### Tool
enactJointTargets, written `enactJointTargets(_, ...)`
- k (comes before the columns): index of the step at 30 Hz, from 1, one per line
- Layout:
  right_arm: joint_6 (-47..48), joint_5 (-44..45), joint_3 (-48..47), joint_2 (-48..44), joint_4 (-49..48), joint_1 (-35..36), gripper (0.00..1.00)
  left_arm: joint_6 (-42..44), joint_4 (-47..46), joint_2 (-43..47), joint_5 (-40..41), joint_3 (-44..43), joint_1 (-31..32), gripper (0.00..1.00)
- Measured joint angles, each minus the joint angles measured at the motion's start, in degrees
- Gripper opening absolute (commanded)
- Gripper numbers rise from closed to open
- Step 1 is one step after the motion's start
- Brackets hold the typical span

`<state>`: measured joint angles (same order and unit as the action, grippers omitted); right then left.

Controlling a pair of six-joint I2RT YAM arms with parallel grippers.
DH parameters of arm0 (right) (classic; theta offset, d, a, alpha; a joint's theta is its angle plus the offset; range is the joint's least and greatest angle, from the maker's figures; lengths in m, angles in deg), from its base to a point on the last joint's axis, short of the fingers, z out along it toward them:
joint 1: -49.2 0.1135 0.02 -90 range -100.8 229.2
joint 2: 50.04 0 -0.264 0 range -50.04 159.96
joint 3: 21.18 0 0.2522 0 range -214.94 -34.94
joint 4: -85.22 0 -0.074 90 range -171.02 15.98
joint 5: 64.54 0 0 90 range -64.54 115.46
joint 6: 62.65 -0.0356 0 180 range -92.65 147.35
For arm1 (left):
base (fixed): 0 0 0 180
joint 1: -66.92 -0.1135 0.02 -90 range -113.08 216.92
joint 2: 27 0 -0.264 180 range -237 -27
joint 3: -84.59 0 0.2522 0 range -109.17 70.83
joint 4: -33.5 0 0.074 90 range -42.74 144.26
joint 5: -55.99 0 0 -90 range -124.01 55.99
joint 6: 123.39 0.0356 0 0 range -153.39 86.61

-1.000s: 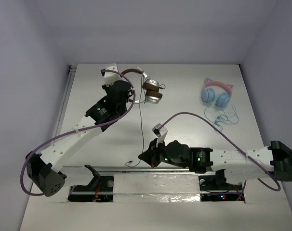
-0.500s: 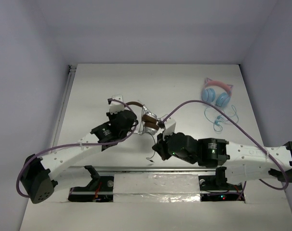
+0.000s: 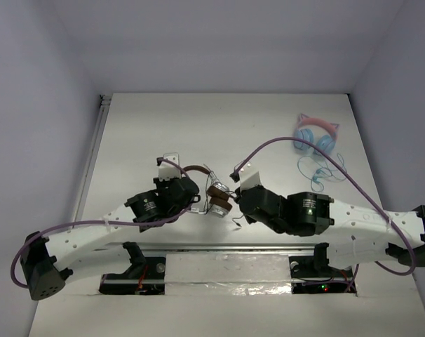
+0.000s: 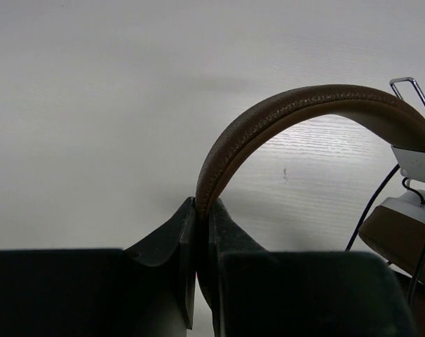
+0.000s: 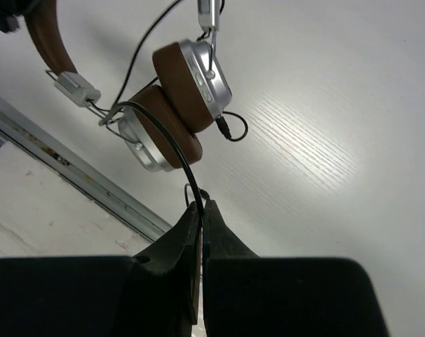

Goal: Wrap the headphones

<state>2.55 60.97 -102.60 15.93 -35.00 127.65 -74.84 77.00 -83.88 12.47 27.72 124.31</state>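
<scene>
Flanking a white table (image 3: 268, 133), lilac walls (image 3: 212, 49); left gripper (image 4: 202, 210) clamps the headphones' (image 3: 218, 199) headband (image 4: 289, 112), right gripper (image 5: 200, 207) pinches the cable (image 5: 182, 158).

The left arm (image 3: 93, 232) stretches low from its base at the near left, up and rightwards to the middle of the table (image 3: 268, 126). Its left end effector (image 4: 202, 210) has both fingers pressed together on the headband of the headphones (image 4: 268, 119). The right arm (image 3: 360, 225) reaches leftwards from the near right, its wrist bent down. The right end effector (image 5: 200, 207) is pinched on the thin black cable (image 5: 186, 170). The two end effectors are near each other.
</scene>
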Motion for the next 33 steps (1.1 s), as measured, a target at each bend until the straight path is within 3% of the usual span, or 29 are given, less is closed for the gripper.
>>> enactJointTargets(13,2.8,8.0,-0.3,3.5,1.8,-9.0,0.00,5.1,2.2,-2.6,-10.1,-3.2,1.0,0.00)
enactJointTargets(26,7.0,7.4,5.6,4.0,-16.9,-15.4,0.00,10.7,0.9,3.7,-20.0,-6.1,1.0,0.00)
enactJointTargets(33,6.1,-0.9,16.4,-2.6,-28.1,-19.9,0.00,11.8,1.0,8.3,-22.0,-10.5,1.0,0.00)
